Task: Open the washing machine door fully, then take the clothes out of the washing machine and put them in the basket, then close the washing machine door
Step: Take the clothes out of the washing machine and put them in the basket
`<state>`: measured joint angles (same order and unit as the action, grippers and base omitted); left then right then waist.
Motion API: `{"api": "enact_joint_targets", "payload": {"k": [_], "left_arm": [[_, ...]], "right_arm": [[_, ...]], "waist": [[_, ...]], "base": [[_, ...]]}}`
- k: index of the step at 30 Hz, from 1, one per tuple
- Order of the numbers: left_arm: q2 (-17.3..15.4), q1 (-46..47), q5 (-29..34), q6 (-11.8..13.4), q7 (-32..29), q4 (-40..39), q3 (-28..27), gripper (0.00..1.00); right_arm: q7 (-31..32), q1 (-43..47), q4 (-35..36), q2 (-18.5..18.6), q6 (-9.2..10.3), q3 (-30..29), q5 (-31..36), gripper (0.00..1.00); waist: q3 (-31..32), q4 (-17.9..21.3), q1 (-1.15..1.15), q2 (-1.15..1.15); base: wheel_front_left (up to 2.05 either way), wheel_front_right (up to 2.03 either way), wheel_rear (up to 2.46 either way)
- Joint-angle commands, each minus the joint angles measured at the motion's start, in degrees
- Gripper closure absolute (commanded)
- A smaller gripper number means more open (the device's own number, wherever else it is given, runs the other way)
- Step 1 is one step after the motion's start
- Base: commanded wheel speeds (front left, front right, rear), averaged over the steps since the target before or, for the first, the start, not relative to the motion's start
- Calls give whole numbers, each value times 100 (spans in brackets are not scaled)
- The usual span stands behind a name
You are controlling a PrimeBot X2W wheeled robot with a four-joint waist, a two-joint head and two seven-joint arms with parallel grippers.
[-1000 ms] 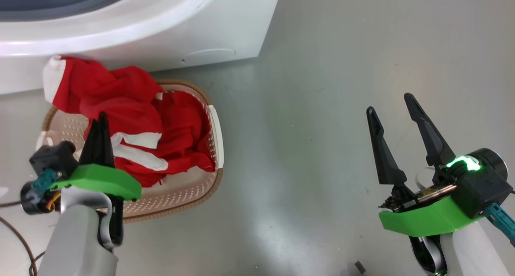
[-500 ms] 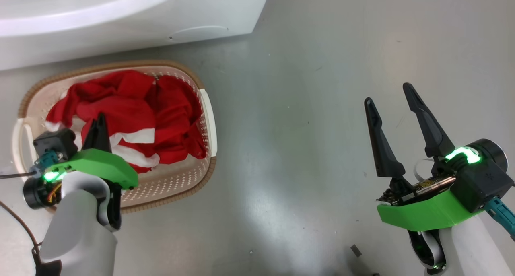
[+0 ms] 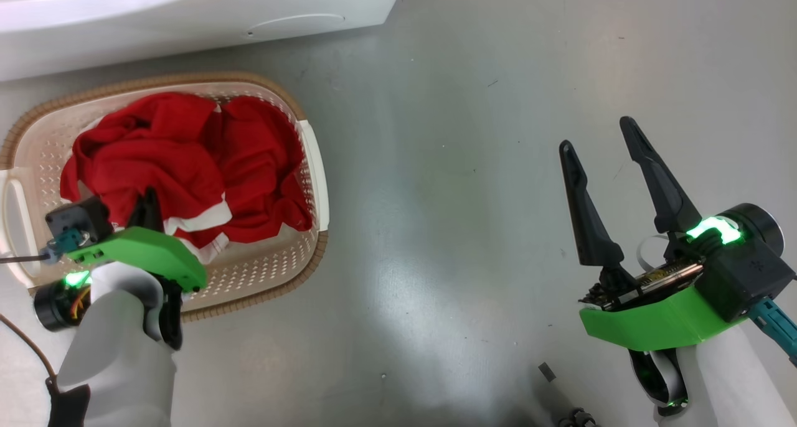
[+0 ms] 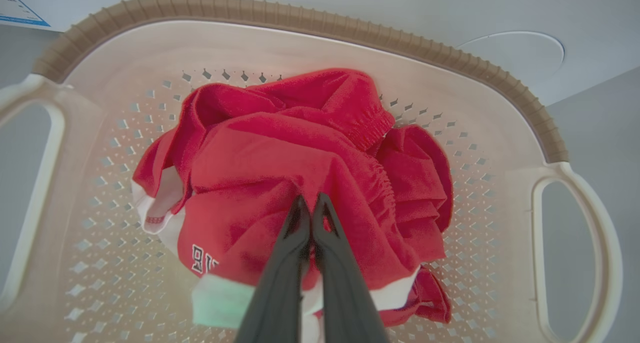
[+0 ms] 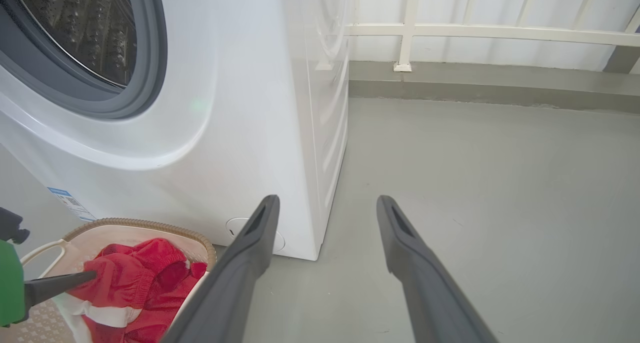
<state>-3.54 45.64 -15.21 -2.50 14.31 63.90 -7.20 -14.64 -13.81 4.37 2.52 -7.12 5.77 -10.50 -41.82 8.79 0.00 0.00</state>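
The cream basket (image 3: 187, 78) stands on the floor in front of the white washing machine (image 3: 187, 16). Red clothes (image 3: 187, 147) with white trim lie bunched inside it. My left gripper (image 3: 149, 195) reaches down into the basket. In the left wrist view its fingertips (image 4: 310, 199) are shut together, pinching a fold of the clothes (image 4: 280, 153). My right gripper (image 3: 596, 134) hangs open over bare floor to the right, holding nothing. The right wrist view has the machine's grey gasket and steel drum (image 5: 85, 33), the basket (image 5: 135, 225) and the clothes (image 5: 145, 268). The washing machine door is out of view.
Grey floor (image 3: 436, 228) spreads between the basket and my right arm. A small dark scrap (image 3: 547, 372) lies near my right forearm. A white railing (image 5: 450, 30) runs along the far wall. A blue label (image 5: 67, 203) sits low on the machine's front.
The head camera has tilted down. The red garment that draped over the basket's back rim against the machine now lies inside the basket, and my left gripper has sunk lower with it.
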Motion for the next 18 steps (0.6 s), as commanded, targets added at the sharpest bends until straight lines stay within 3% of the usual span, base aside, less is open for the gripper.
{"api": "enact_joint_targets", "payload": {"k": [1,10,14,15,16,18], "left_arm": [[-144,-77,-24,-17,69,109,-133,100],[-163,60,-35,-112,69,315,-165,100],[-153,44,-27,-205,69,98,-181,53],[-147,24,-22,-228,69,32,-183,34],[-140,-3,-13,-252,69,-29,-179,5],[-113,-71,-44,-314,69,-65,-189,0]], "right_arm": [[-36,22,124,36,-36,130,25,0],[-36,-22,69,36,-36,157,6,0],[-36,-25,45,36,-36,151,-13,0],[-36,-23,38,36,-36,148,-18,0],[-36,-21,29,36,-36,146,-24,0],[-36,-15,11,36,-36,146,-40,0]], "waist": [[-6,4,0,0],[-6,20,0,0],[37,10,0,0],[56,5,0,0],[79,-2,0,0],[144,-16,0,0]], "base": [[0,0,0],[0,0,0],[0,0,0],[0,0,0],[0,0,0],[0,0,0]]}}
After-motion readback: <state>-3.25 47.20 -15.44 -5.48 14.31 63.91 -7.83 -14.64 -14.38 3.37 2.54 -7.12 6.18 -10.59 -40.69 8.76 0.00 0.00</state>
